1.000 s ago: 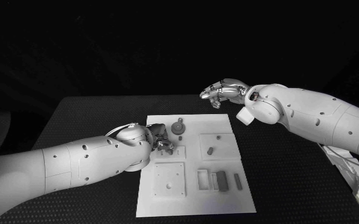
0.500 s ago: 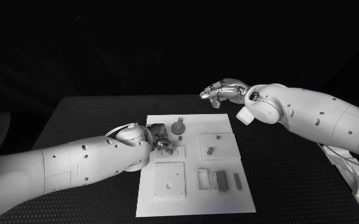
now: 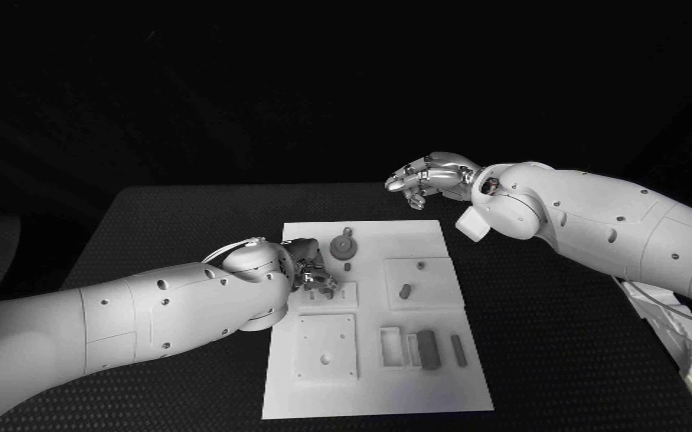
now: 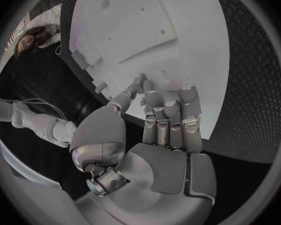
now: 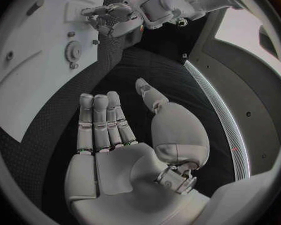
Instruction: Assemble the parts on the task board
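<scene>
The white task board (image 3: 372, 392) lies in the middle of the black table. My left hand (image 3: 306, 272) hovers low over the board's left middle, by a small raised square plate (image 3: 335, 297). In the left wrist view the left hand's (image 4: 159, 120) fingers (image 4: 168, 102) curl down with their tips close to the thumb, right at the board (image 4: 147, 30); whether a part sits between them is hidden. A grey gear (image 3: 343, 246) lies just beyond that hand. My right hand (image 3: 430, 177) floats past the board's far right corner; the right wrist view shows this hand (image 5: 115, 135) flat and holding nothing.
A larger square plate (image 3: 326, 345) sits at the board's near left. An oblong part (image 3: 405, 291) lies on the right middle plate. Near the front right lie a white frame (image 3: 391, 345) and two dark bars (image 3: 423, 347). Black table surrounds the board.
</scene>
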